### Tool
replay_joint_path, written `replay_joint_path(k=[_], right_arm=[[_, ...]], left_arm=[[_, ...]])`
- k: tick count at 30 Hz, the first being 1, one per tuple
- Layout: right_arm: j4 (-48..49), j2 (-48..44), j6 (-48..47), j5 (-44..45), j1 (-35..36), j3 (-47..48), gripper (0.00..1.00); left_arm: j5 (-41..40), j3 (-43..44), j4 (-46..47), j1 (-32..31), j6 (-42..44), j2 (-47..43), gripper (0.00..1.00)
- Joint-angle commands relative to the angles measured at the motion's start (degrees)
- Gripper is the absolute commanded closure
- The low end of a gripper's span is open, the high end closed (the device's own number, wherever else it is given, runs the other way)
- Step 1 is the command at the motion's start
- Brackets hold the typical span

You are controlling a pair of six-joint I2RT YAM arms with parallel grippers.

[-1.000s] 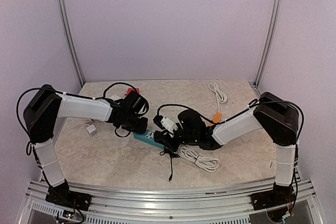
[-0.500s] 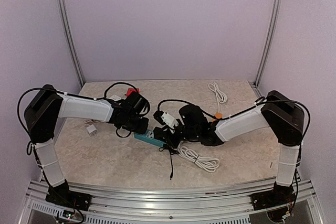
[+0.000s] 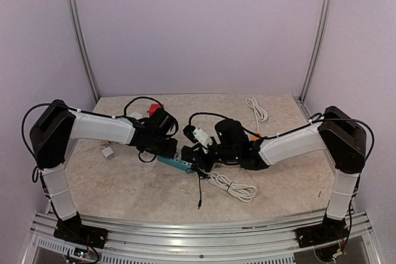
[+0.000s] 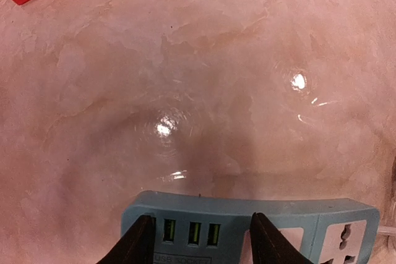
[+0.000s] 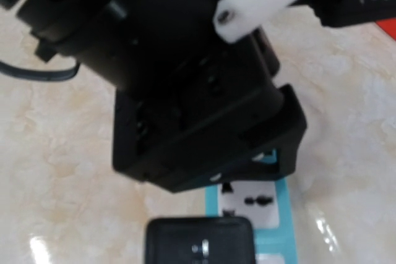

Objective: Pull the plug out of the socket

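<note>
The socket is a blue power strip (image 3: 174, 162) lying mid-table. In the left wrist view its USB end (image 4: 247, 214) sits under my left gripper (image 4: 203, 242), whose dark fingers (image 4: 139, 244) stand apart over the strip's top face, gripping nothing. My right gripper (image 3: 202, 155) comes in from the right and is shut on the black plug (image 5: 198, 242), which hangs over the strip next to a free white outlet (image 5: 250, 199). Whether the pins are still in the strip is hidden. The plug's black cord (image 3: 199, 193) trails toward the near edge.
A coiled white cable (image 3: 234, 187) lies just right of the strip and another white cable (image 3: 257, 108) at the back. A red adapter (image 3: 154, 109) sits behind the left wrist and a small white adapter (image 3: 108, 151) at the left. The left gripper's black body (image 5: 198, 91) fills the right wrist view.
My left gripper's jaws have spread apart over the strip. The right arm has drawn back toward the right and upward with the plug in its grip.
</note>
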Motion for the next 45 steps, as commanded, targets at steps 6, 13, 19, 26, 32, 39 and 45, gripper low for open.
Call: replay_joint_path(k=[6, 13, 19, 26, 32, 39, 45], right_arm=[[1.77, -5.88, 4.22, -1.71, -1.16, -3.39, 0.88], [2.2, -8.98, 7.23, -2.61, -2.15, -4.4, 0.88], [3.0, -13.74, 11.94, -4.82, -3.41, -5.49, 0.87], [4.79, -17.72, 17.99, -7.11, -3.75, -5.8, 0.85], [9.0, -18.67, 23.35, -8.87, -3.68, -6.88, 0.84], [14.69, -17.44, 29.18, -11.04, -3.62, -8.67, 0.83], [17.67, -16.4, 31.65, -12.0, -3.28, -9.83, 0.83]], left_arm=[[-3.06, -0.54, -0.16, 0.08, 4.43, -9.4, 0.35], [-1.29, -7.46, 11.6, -0.94, 9.76, -20.45, 0.23], [0.16, -24.54, 30.21, -3.01, 15.02, -34.44, 0.17], [-0.94, -36.93, 41.11, -7.56, 21.84, -44.79, 0.16], [-7.22, -36.21, 44.01, -14.48, 29.47, -41.71, 0.18], [-9.43, -31.75, 47.42, -18.98, 33.6, -34.66, 0.22], [-11.13, -28.09, 47.77, -20.98, 36.06, -29.29, 0.25]])
